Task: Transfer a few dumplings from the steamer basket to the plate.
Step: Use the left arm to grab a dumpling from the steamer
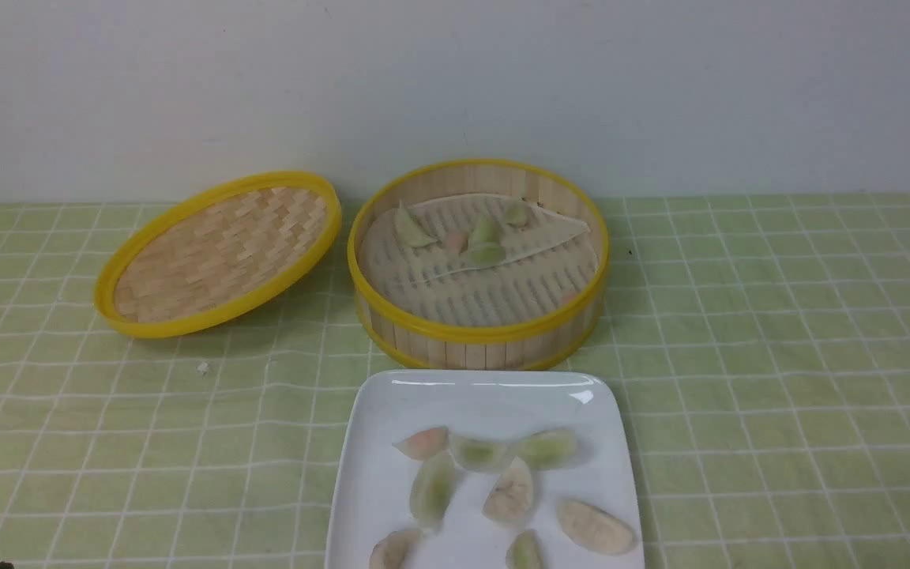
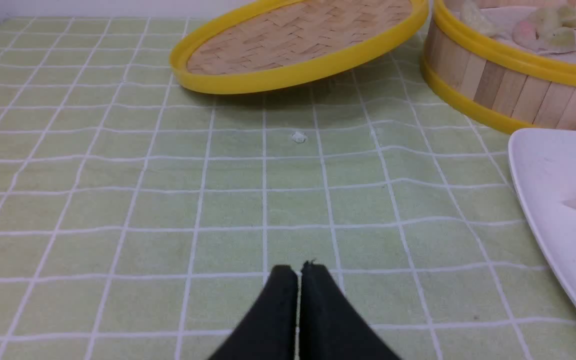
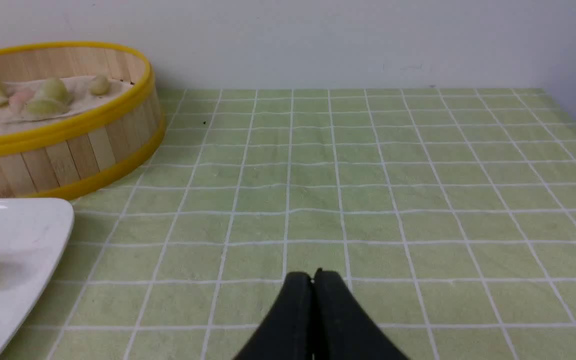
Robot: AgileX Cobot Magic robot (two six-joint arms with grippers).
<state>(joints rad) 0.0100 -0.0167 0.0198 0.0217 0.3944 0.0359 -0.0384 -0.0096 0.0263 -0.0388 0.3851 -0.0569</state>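
Observation:
The steamer basket (image 1: 477, 325) stands at the table's middle, with several dumplings (image 1: 485, 241) on its pale liner toward the back. Just in front of it lies the white plate (image 1: 376, 411), where several more dumplings (image 1: 512, 491) are spread out. Only the tip of my left gripper reaches into the front view. My left gripper (image 2: 298, 270) is shut and empty, low over the cloth to the left of the plate (image 2: 543, 200) and basket (image 2: 498, 90). Over the cloth to the right of the plate (image 3: 23, 225) and basket (image 3: 68, 150), my right gripper (image 3: 313, 275) is shut with nothing in it.
The woven yellow-rimmed lid (image 1: 218, 253) leans tilted beside the basket on its left. A small white crumb (image 1: 203, 367) lies on the green checked cloth in front of the lid. A pale wall runs along the table's back edge.

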